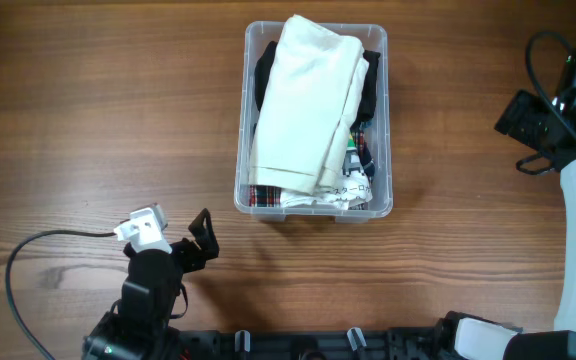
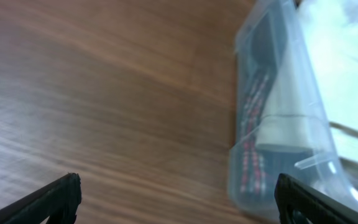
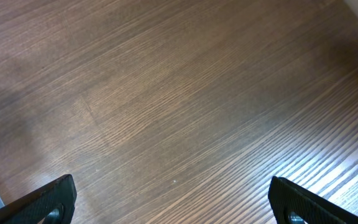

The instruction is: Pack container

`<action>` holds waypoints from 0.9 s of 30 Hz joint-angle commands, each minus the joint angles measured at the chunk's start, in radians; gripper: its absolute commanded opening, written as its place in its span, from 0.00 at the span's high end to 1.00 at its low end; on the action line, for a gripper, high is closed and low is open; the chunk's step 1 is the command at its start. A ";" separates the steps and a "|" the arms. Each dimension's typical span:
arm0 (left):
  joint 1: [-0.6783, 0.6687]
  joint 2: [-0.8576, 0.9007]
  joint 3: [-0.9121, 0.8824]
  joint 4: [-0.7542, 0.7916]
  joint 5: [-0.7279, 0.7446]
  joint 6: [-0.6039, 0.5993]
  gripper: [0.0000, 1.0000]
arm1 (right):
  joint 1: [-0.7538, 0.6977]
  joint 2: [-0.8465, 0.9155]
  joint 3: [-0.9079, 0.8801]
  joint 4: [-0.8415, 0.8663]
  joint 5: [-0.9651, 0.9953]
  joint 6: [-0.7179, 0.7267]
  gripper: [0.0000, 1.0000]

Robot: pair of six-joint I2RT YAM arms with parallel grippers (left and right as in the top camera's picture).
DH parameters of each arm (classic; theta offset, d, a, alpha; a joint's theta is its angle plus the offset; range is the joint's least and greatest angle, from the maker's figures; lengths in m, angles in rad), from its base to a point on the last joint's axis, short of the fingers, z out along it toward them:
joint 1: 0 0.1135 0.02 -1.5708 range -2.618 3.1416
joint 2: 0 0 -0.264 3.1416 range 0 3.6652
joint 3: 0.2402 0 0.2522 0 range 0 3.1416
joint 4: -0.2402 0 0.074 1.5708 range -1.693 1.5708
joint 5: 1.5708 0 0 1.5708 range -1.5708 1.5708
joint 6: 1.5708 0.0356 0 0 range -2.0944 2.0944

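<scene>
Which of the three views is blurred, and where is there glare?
Left wrist view: blurred all over, the container has soft edges. Right wrist view: sharp wood grain, pale glare on the table at lower right. Overhead view: sharp, evenly lit.

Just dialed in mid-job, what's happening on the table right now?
Neither arm is handling anything at the moment. The clear container sits mid-table, already packed with folded clothes: a cream garment on top, dark fabric and a plaid piece under it. The left pincer is open and empty over bare wood, close to the container's near left corner but not touching it. The right pincer is open and empty too, over bare table off to the right.
</scene>
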 commanded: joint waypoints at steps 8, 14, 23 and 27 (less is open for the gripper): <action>-0.003 -0.008 -0.027 -0.073 -0.003 -0.021 0.00 | 0.000 -0.009 0.016 0.003 0.016 0.000 0.00; -0.004 -0.008 -0.091 0.093 0.060 0.079 0.00 | 0.000 -0.009 0.016 0.003 0.017 -0.001 0.00; -0.004 -0.008 -0.186 0.377 0.266 0.298 0.00 | 0.000 -0.009 0.016 0.003 0.017 0.000 0.00; -0.004 -0.008 -0.201 0.408 0.299 0.306 0.00 | 0.000 -0.009 0.016 0.003 0.017 -0.001 0.00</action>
